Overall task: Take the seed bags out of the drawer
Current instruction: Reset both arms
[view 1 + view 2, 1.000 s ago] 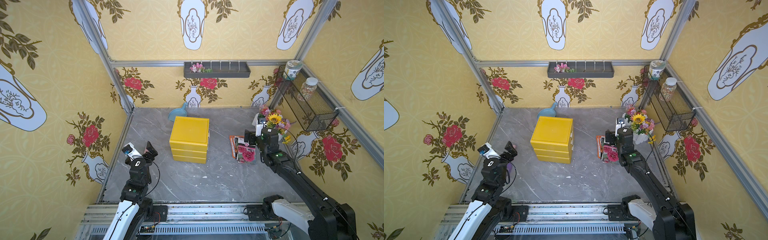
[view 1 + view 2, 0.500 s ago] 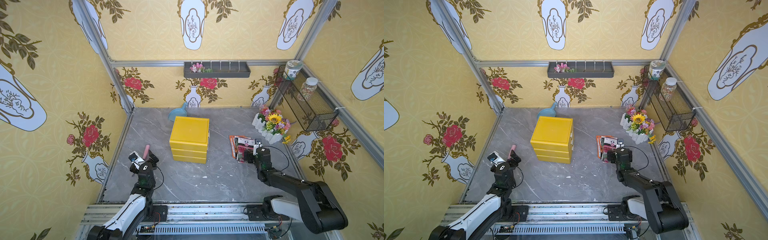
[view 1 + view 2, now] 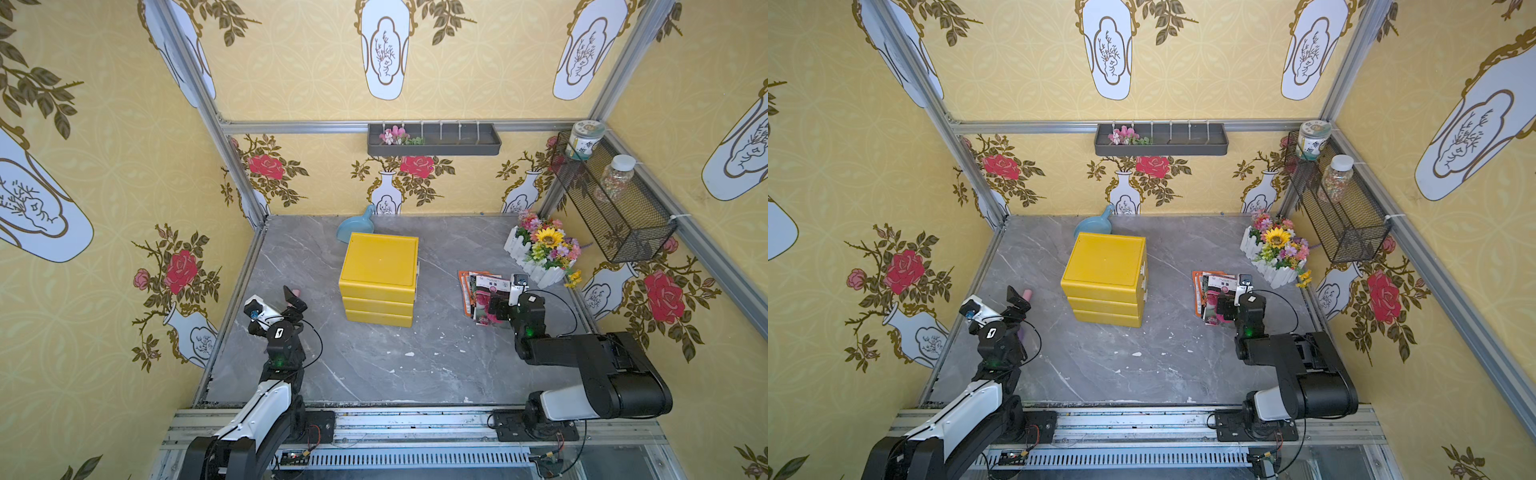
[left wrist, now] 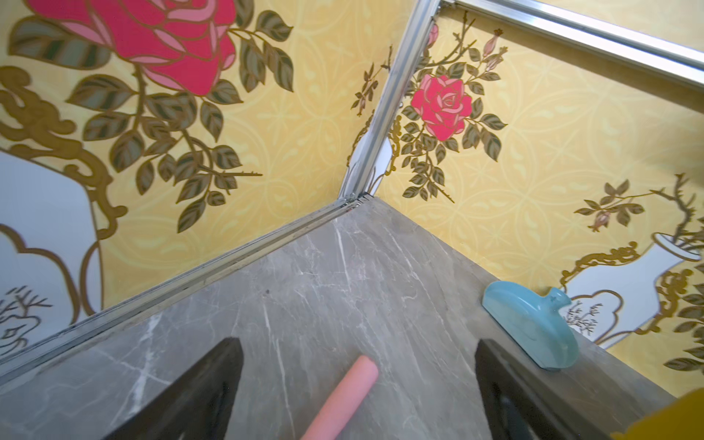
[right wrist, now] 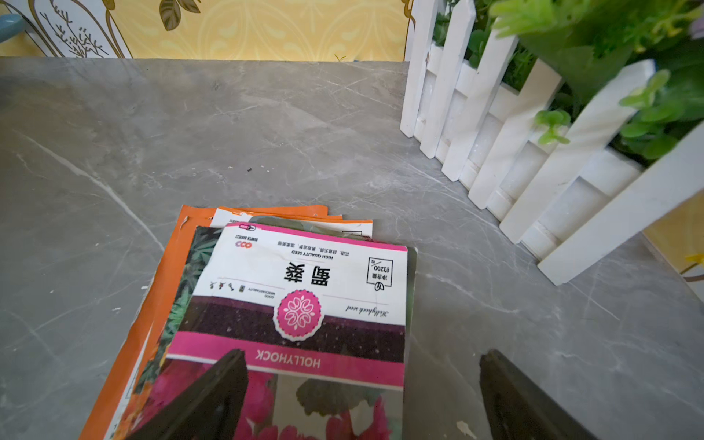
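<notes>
The seed bags (image 3: 482,291) lie in a fanned pile on the grey table (image 3: 374,365), right of the yellow drawer unit (image 3: 379,278); all its drawers look shut. In the right wrist view the top seed bag (image 5: 297,297) is pink and white, lying on orange-edged ones. My right gripper (image 5: 364,354) is open just above the near end of the pile, holding nothing; it shows in a top view (image 3: 498,305). My left gripper (image 3: 293,299) is open and empty near the left wall, over a pink tube (image 4: 343,400).
A blue scoop (image 3: 353,228) leans at the back wall behind the drawer unit. A white-fenced flower planter (image 3: 540,257) stands close behind the seed bags. A wire basket (image 3: 615,208) with jars hangs on the right wall. A dark shelf (image 3: 434,139) is on the back wall.
The right arm has folded back and down toward the front rail. The right gripper has come down lower by the pile. Both grippers stay open.
</notes>
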Available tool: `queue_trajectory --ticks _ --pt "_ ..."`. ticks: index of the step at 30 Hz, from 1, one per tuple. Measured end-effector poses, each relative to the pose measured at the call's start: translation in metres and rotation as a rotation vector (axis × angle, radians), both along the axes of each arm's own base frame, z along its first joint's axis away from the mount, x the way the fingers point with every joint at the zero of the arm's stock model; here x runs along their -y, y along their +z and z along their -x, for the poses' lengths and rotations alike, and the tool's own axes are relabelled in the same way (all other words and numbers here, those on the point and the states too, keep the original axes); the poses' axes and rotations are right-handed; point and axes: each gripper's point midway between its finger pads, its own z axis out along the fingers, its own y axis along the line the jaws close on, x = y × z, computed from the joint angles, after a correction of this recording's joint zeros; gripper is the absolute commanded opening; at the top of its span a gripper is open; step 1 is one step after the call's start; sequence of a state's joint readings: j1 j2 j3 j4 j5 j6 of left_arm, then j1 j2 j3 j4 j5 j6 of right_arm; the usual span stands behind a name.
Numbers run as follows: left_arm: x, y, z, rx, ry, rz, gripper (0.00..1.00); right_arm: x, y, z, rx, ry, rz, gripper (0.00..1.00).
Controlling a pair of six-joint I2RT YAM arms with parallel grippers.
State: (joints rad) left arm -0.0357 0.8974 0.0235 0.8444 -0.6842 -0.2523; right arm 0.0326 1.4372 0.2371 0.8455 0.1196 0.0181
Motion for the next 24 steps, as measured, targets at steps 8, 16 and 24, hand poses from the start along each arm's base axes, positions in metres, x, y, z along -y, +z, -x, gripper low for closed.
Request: queue_trajectory --ticks 8,16,24 --pt "0.006 -0.032 -0.016 -0.103 -0.101 -0.05 1.0 -0.003 0.0 0.0 -0.001 0.015 -0.008 0.97" --pt "0.026 -0.031 -0.033 -0.087 -0.234 -0.1 1.0 -0.004 0.0 0.0 0.0 0.021 -0.011 0.97" --pt "0.027 -0.025 -0.046 -0.082 -0.245 -0.099 1.0 -0.005 0.0 0.0 0.0 0.024 -0.012 0.97"
